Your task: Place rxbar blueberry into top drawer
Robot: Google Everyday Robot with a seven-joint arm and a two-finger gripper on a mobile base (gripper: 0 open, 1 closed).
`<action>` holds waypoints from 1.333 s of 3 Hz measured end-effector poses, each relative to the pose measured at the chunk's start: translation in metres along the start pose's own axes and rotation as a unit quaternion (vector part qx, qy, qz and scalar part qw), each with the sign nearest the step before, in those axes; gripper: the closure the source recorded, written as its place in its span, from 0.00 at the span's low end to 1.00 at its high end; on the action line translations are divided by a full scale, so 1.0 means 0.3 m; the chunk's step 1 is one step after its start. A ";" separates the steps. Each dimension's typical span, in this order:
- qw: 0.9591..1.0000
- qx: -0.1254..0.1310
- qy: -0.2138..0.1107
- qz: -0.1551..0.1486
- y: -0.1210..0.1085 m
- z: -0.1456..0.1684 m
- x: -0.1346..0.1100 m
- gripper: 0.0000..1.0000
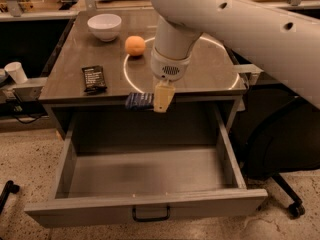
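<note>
Over the tabletop's front edge: the rxbar blueberry (137, 101) hangs in the air about midway along that edge, just past the lip and clear of the surface.
Hand: the hand (163, 103) points straight down and is clamped on one end of the bar, at the same spot on the front edge.
Bar relative to hand: the free end sticks out sideways toward the front-left corner, so most of the wrapper lies to that side of the fingers.
Long axis: roughly level and parallel to the front edge.
Top drawer: the top drawer (150, 171) is pulled well out, with its floor below the bar and running from under the front edge toward the camera.
Drawer handle: the handle (151, 215) sits at the centre of the front panel, well apart from the hand.
Coming move, as a judgement: the bar is only over the drawer's back strip, so it likely needs to come further out from the front edge and lower before release; lying parallel to the front panel, it should fit easily.
Tabletop (210, 69): a black-wrapped bar (94, 78) lies near the front-left corner, an orange (135, 45) sits behind the hand, and a white bowl (104, 26) is toward the back-left corner.
</note>
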State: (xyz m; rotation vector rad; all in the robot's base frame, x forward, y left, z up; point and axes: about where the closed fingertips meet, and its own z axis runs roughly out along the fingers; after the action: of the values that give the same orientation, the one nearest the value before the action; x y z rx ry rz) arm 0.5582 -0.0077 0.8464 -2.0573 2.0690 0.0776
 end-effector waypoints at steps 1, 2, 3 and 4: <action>1.000 -0.021 0.001 -0.005 0.045 0.135 0.036 1.00; 0.999 -0.039 -0.016 -0.013 0.123 0.343 0.104 1.00; 0.998 -0.026 -0.043 -0.022 0.148 0.497 0.137 1.00; 0.997 -0.009 -0.068 -0.031 0.149 0.615 0.149 1.00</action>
State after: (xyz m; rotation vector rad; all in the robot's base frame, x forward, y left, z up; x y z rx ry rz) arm 0.5360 -0.0150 0.6528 -2.0635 1.9300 0.2189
